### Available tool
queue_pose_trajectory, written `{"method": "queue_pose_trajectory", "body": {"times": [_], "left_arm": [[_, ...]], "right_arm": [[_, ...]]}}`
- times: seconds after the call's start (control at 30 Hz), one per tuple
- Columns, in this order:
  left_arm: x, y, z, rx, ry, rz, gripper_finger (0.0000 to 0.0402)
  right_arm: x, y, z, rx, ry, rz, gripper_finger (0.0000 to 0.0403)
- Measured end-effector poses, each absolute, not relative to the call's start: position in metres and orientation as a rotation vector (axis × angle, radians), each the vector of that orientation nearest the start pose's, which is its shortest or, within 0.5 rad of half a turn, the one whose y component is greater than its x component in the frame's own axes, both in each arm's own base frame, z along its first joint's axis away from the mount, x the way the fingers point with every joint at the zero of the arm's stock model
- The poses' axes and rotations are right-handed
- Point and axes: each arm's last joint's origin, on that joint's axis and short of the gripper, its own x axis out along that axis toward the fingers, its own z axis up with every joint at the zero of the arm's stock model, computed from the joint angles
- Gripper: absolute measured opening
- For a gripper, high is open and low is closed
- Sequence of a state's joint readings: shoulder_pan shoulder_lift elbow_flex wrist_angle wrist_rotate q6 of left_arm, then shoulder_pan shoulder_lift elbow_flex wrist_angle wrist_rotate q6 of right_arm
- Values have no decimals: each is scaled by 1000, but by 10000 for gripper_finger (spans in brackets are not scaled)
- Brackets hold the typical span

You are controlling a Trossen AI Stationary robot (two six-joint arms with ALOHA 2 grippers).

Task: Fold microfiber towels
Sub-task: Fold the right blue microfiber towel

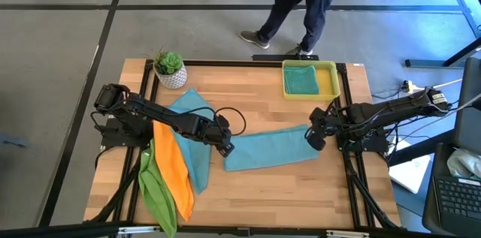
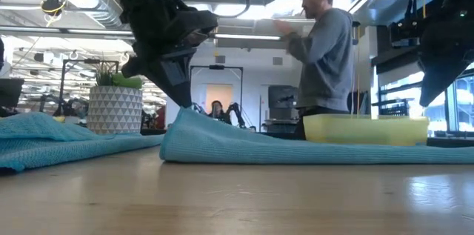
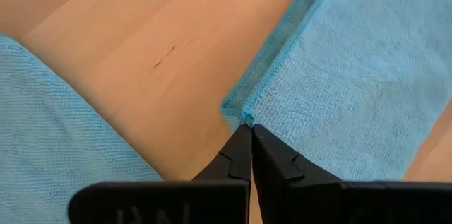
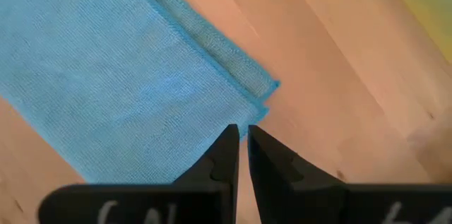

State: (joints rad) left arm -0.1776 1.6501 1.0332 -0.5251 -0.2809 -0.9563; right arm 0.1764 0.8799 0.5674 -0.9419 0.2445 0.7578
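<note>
One teal towel [image 1: 301, 80] already lies folded in the yellow tray [image 1: 334, 79] at the table's far right. A second teal towel [image 1: 270, 150] lies mid-table as a long doubled strip; the left gripper [image 1: 225, 146] is clenched at its left corner, apparently pinching the edge, and the right gripper [image 1: 313, 137], nearly closed, sits at its right corner, grip uncertain. Another teal towel [image 1: 189, 122], an orange towel [image 1: 171, 169] and a lime green towel [image 1: 157, 190] wait unfolded in a heap at the left, so most work remains.
</note>
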Motion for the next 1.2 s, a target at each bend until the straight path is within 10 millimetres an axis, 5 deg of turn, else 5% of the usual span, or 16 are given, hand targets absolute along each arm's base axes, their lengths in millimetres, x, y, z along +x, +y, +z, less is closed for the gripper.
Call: {"method": "queue_pose_trajectory", "body": {"times": [0.17,0.33,0.43,0.7,1.2], "left_arm": [[312,-49,187,-600,961,598,0],[309,-53,186,-594,979,596,0],[309,-56,186,-592,982,589,0],[308,-57,186,-602,983,593,0],[308,-57,186,-602,984,594,0]], "right_arm": [[136,13,193,437,1099,-517,38],[161,2,183,831,986,-299,82],[162,-9,177,942,1058,-329,118],[152,-44,166,961,1171,-486,169],[153,-64,142,938,1330,-409,137]]}}
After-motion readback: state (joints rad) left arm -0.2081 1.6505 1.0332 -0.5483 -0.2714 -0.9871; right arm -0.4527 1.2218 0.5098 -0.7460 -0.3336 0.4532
